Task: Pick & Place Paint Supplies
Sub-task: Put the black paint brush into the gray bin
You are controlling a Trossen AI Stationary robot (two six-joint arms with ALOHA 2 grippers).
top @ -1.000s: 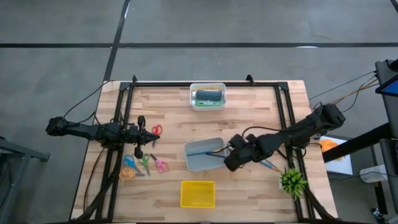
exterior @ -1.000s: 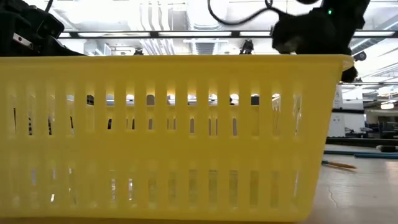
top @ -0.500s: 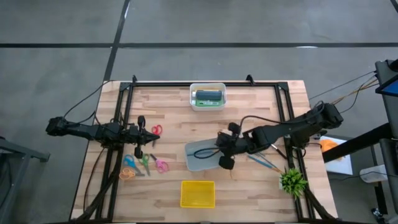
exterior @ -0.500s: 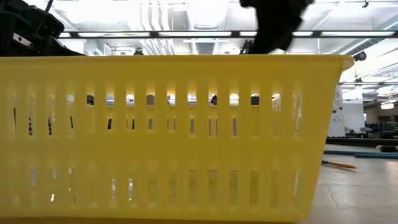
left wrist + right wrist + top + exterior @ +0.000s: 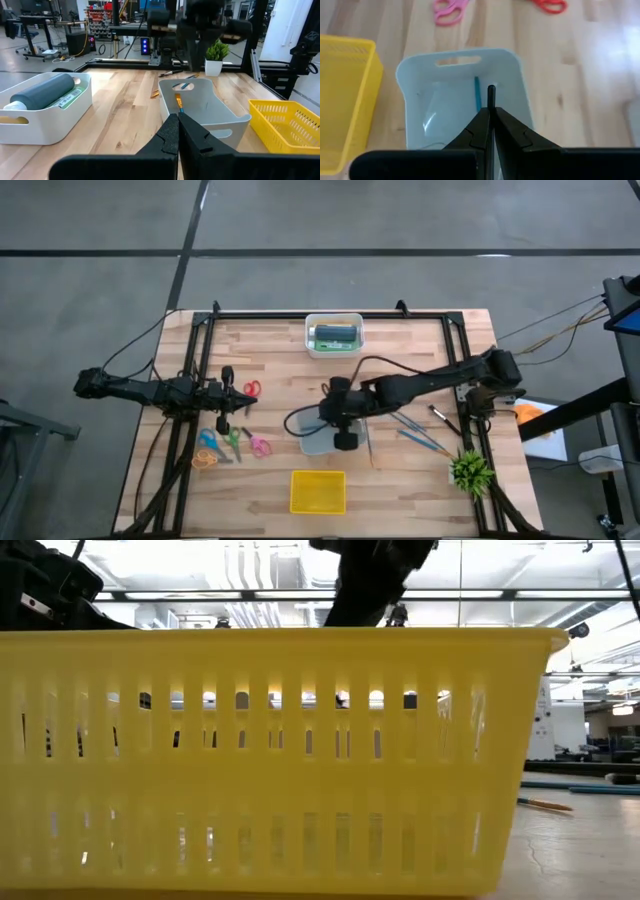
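Observation:
My right gripper (image 5: 335, 425) hangs over the grey bin (image 5: 312, 442), shut on a thin dark brush (image 5: 491, 93). A blue brush (image 5: 477, 98) lies on the bin's floor, and the left wrist view shows an orange-and-blue brush (image 5: 178, 102) there. More brushes (image 5: 418, 438) lie on the table to the bin's right. A dark blue tube (image 5: 336, 333) lies in the white bin (image 5: 334, 350) at the far edge. My left gripper (image 5: 177, 120) waits shut at the table's left (image 5: 238, 397). My right gripper pinches the thin dark brush between its two fingers (image 5: 481, 125). The brush's end (image 5: 491, 91) sticks out a little past the fingertips, in line with them. The fingers slant down from the table's right. The brush is lifted clear above the grey bin.
A yellow basket (image 5: 318, 491) stands at the near edge and fills the low view (image 5: 270, 760). Several scissors (image 5: 232, 442) lie by the left arm. A green spiky plant (image 5: 470, 470) stands at the near right. Dark frame rails (image 5: 330, 313) border the table.
My right gripper has gone toward the table's left and up, from beside the grey bin's right side to above the bin, and its wrist has rolled. It has stayed shut.

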